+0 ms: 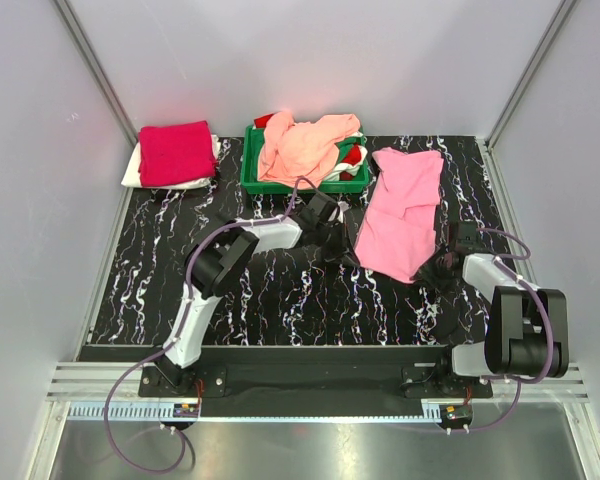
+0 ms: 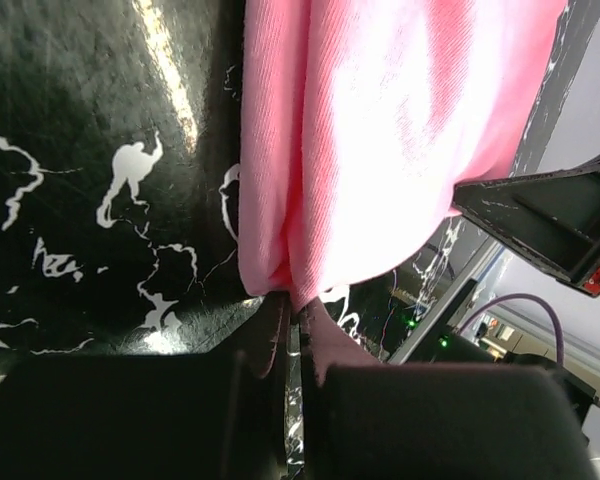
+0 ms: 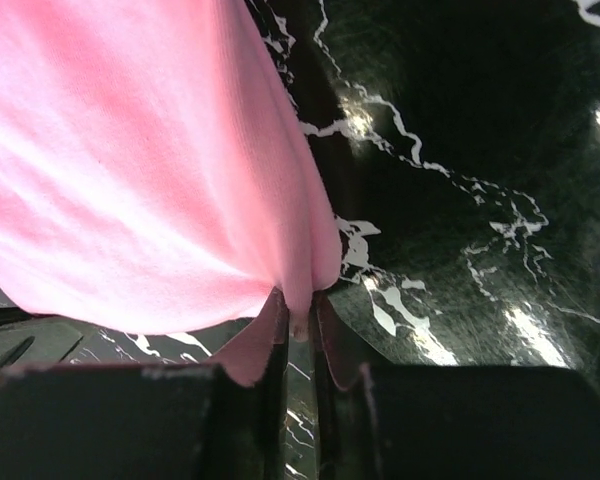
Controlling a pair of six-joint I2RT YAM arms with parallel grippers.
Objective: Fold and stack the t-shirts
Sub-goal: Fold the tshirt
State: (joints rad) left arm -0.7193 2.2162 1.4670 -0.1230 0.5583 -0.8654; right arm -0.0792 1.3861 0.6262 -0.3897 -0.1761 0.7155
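Note:
A bubblegum pink t-shirt [image 1: 403,208] lies lengthwise on the black marbled table, right of centre. My left gripper [image 1: 342,238] is shut on its near left corner; the left wrist view shows the pink cloth [image 2: 380,130] pinched between the jaws. My right gripper [image 1: 433,266] is shut on its near right corner, the cloth [image 3: 150,170] bunched between the jaws. A peach-salmon t-shirt [image 1: 302,147] is heaped in the green tray. A folded crimson-magenta t-shirt [image 1: 176,152] lies on a white one [image 1: 133,172] at the back left.
The green plastic tray [image 1: 248,170] stands at the back centre with red and white cloth under the peach shirt. Grey walls close in the table on three sides. The metal rail [image 1: 310,380] with the arm bases runs along the near edge.

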